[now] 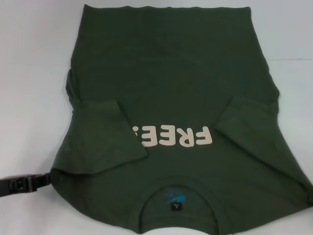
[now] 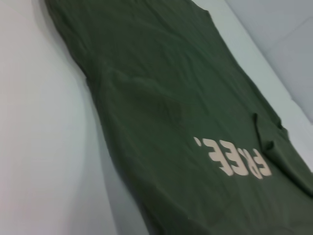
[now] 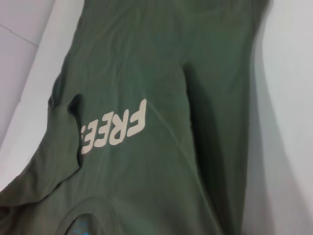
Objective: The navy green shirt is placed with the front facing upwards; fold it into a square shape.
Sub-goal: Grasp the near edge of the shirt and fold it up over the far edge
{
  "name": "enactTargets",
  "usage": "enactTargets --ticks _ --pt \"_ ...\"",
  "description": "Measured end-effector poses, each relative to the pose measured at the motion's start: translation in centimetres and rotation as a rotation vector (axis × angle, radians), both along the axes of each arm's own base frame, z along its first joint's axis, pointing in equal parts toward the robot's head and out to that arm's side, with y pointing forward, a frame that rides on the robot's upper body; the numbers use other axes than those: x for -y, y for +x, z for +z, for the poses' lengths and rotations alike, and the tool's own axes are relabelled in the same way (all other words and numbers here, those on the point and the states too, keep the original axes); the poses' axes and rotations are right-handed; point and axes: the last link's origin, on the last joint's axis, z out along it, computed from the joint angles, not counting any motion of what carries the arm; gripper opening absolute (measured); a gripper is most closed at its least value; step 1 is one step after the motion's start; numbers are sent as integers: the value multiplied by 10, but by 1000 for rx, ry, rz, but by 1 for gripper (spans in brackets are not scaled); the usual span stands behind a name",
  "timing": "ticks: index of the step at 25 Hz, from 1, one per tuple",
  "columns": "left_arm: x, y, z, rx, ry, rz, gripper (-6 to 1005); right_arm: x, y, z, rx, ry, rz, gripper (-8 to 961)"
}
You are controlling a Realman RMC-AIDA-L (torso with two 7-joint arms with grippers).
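The navy green shirt (image 1: 166,83) lies flat on the white table, front up, with its collar (image 1: 146,208) nearest me. Cream letters "FREE" (image 1: 173,136) run across the chest, and a small blue neck label (image 1: 175,198) shows inside the collar. Both short sleeves are folded inward over the body, one on the left (image 1: 105,137) and one on the right (image 1: 247,125). My left gripper (image 1: 48,178) is low at the shirt's left shoulder corner, touching the cloth edge. The left wrist view shows the shirt (image 2: 161,98) and its letters (image 2: 234,156), as does the right wrist view (image 3: 161,63). The right gripper is out of view.
White table surface (image 1: 29,73) lies to the left of the shirt and also to the right (image 1: 293,39). A seam in the table covering (image 1: 293,61) runs along the far right side. The shirt's hem (image 1: 161,9) reaches near the far edge of the view.
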Motion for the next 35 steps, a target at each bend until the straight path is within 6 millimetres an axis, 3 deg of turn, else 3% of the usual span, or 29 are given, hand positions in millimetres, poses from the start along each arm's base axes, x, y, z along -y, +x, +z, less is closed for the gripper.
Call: enactTargets --ticks 26,31,35 --pt "68 1 -6 177 -156 -12 30 68 11 20 -47 37 141 88" --pt "66 1 -4 194 -131 -12 31 73 13 29 -51 78 147 95" --pt "38 11 3 194 -110 -46 32 57 8 36 -54 127 169 100"
